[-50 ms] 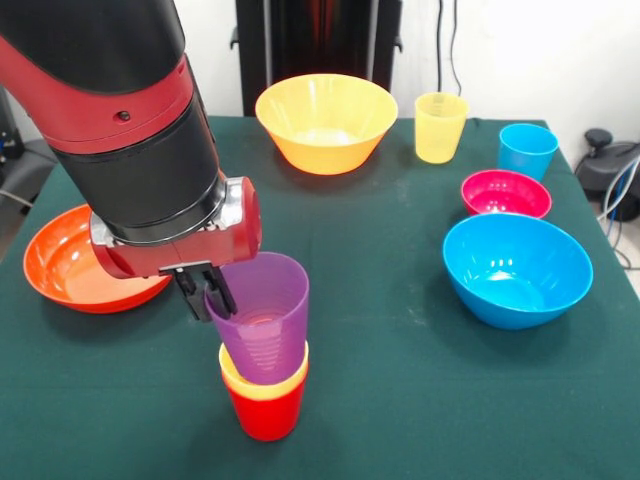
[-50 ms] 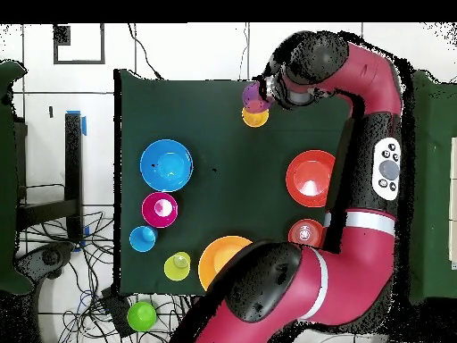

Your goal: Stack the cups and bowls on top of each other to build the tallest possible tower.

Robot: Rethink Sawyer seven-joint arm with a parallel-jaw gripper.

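I see the gripper [image 1: 207, 292] pinching the purple cup's [image 1: 262, 318] rim, cup tilted and held over the yellow-orange cup [image 1: 262, 387] nested on the red cup [image 1: 264, 415], near table's [image 1: 400, 400] front edge.

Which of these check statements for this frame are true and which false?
1. The purple cup sits in a yellow-orange cup that sits in a red cup. False: the purple cup is held over the yellow-orange cup.
2. The gripper is closed on the blue cup. False: its fingers straddle the purple cup's rim; the blue cup stands alone beside the small magenta-pink bowl.
3. The large blue bowl holds a cup. False: it is empty.
4. The pale yellow cup stands upright next to the large yellow-orange bowl. True.
5. The wide shallow orange bowl is on the tower. False: it rests on the table.
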